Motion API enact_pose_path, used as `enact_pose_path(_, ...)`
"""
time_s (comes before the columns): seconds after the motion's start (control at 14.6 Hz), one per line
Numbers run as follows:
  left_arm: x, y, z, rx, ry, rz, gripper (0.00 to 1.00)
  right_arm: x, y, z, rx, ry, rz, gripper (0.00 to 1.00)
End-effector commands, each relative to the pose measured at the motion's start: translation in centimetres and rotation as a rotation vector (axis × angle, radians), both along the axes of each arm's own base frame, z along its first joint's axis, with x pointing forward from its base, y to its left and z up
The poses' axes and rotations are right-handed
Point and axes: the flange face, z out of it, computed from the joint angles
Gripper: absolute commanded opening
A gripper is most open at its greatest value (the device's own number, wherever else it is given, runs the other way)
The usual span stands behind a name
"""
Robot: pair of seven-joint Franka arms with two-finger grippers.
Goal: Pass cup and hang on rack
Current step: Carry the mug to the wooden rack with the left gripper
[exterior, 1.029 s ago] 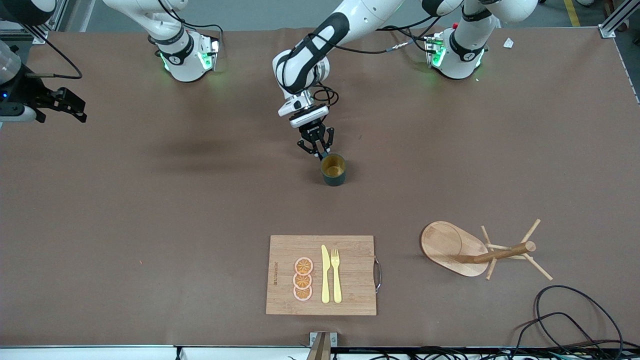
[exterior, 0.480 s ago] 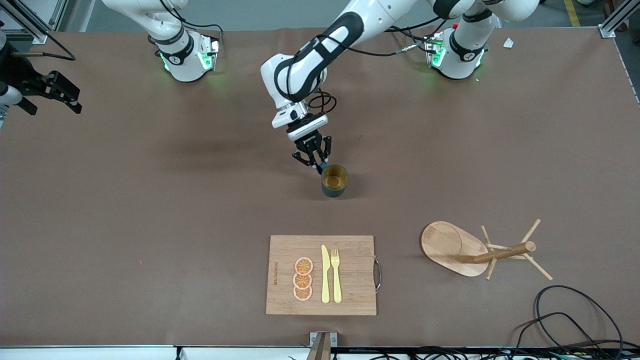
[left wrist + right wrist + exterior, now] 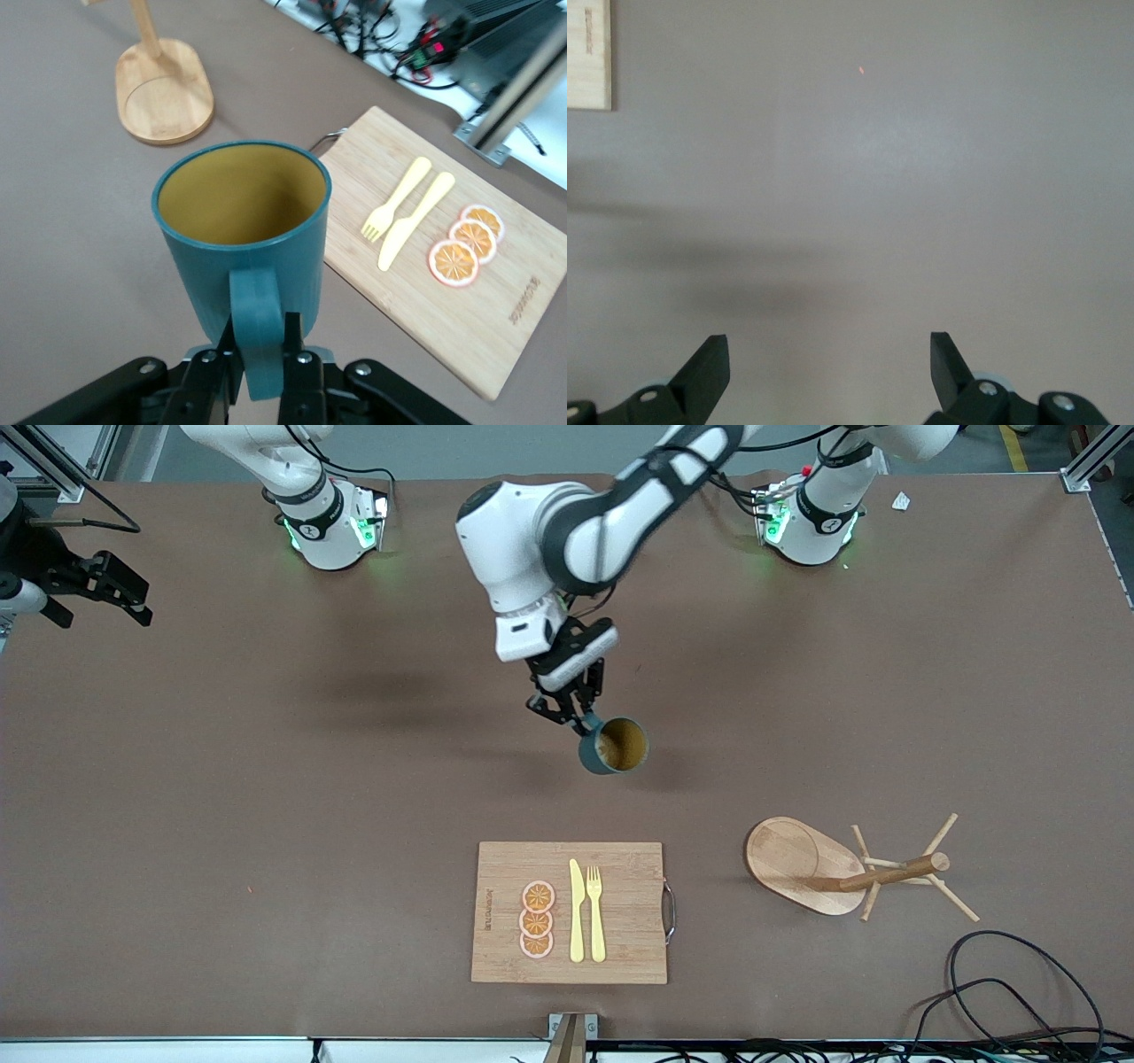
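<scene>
Left gripper point(image 3: 580, 722) clamped on cup point(image 3: 613, 746) handle, cup lifted over table middle, tilted. Rack point(image 3: 850, 868) nearer front camera, toward left arm's end. Right gripper point(image 3: 106, 589) wide open, waits at table edge.

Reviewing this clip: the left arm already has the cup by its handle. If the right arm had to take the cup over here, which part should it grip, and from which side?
Probably the rim or body wall away from the handle. The left gripper is shut on the handle, and the cup hangs tilted over bare table, mouth clear. The right gripper, open, waits at its own end, so coming in from that end looks simplest.
</scene>
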Motion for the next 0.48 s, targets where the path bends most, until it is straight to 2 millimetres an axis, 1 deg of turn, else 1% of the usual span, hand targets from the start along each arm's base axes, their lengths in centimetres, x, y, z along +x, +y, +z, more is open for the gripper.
enact_pose_path(0.0,4.2,5.6,6.1,-0.159,0.097,0.048,0.00,-0.4,0.0,1.0,0.012,0.030,-0.020,1.00)
enact_pose_path(0.07,5.8,7.7,7.3,-0.214,0.130,0.078,0.00,-0.4,0.0,1.2,0.012,0.027,-0.019,1.00)
enact_pose_path(0.21,9.5,12.7,10.3,-0.387,0.183,0.151,0.00,-0.4,0.1,1.3,0.012,0.028,-0.019,1.00)
enact_pose_path(0.27,11.3,15.3,11.2,-0.478,0.211,0.198,0.00,-0.4,0.2,1.4,0.012,0.027,-0.016,1.00)
enact_pose_path(0.34,13.1,17.9,11.5,-0.558,0.236,0.248,0.00,-0.6,0.3,1.9,0.011,0.033,-0.017,1.00)
enact_pose_path(0.41,15.1,21.1,11.8,-0.636,0.250,0.304,0.00,-0.9,0.5,2.3,0.011,0.048,-0.015,1.00)
